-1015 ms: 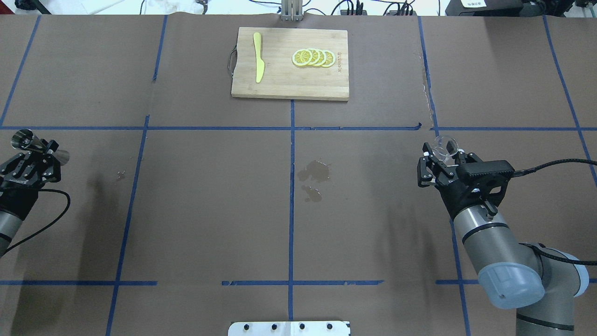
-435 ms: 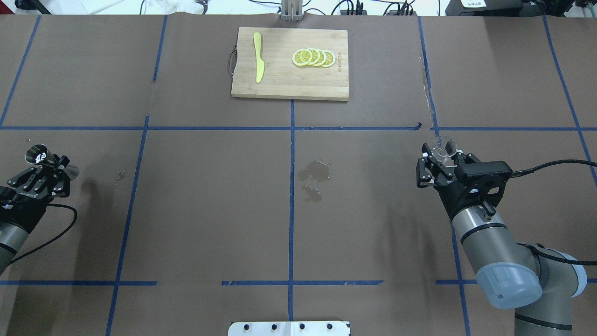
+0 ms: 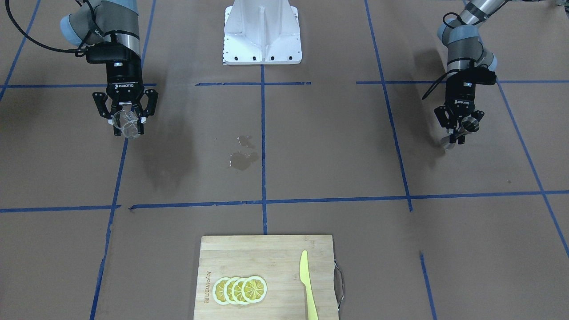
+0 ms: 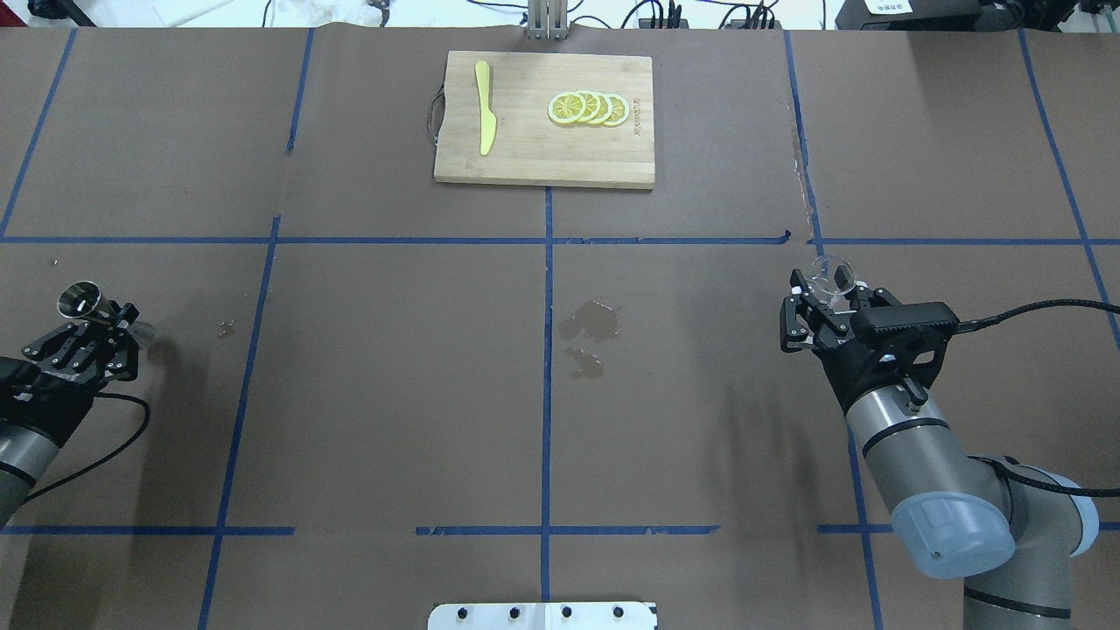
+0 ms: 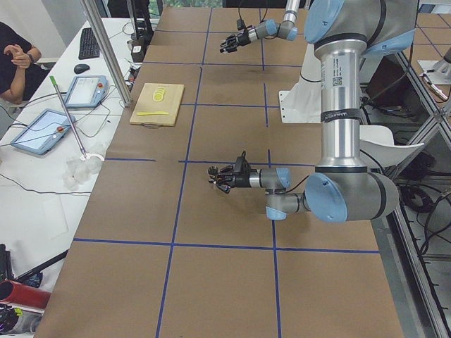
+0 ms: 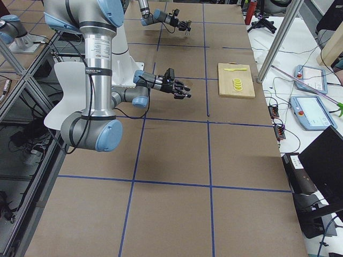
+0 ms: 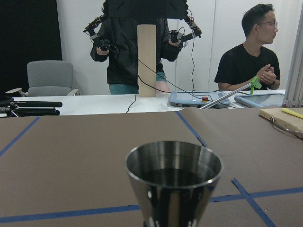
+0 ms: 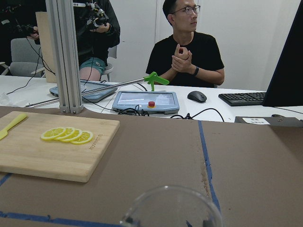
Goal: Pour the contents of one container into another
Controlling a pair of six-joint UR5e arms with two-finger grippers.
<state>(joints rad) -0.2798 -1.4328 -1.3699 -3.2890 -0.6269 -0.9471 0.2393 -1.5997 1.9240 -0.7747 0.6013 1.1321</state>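
My right gripper (image 4: 827, 296), at the right of the overhead view, is clamped on the clear glass cup (image 4: 832, 275). My left gripper (image 4: 110, 320), at the far left edge, pinches the steel jigger (image 4: 80, 301) at its narrow waist. I hold both mouth-up, I judge so nothing spills before they meet, though they are well apart, with a wet patch (image 4: 591, 322) on the brown paper between them. The cup is smooth and see-through with a thin round rim; the jigger is polished and hourglass-shaped, its upper cone dark inside.
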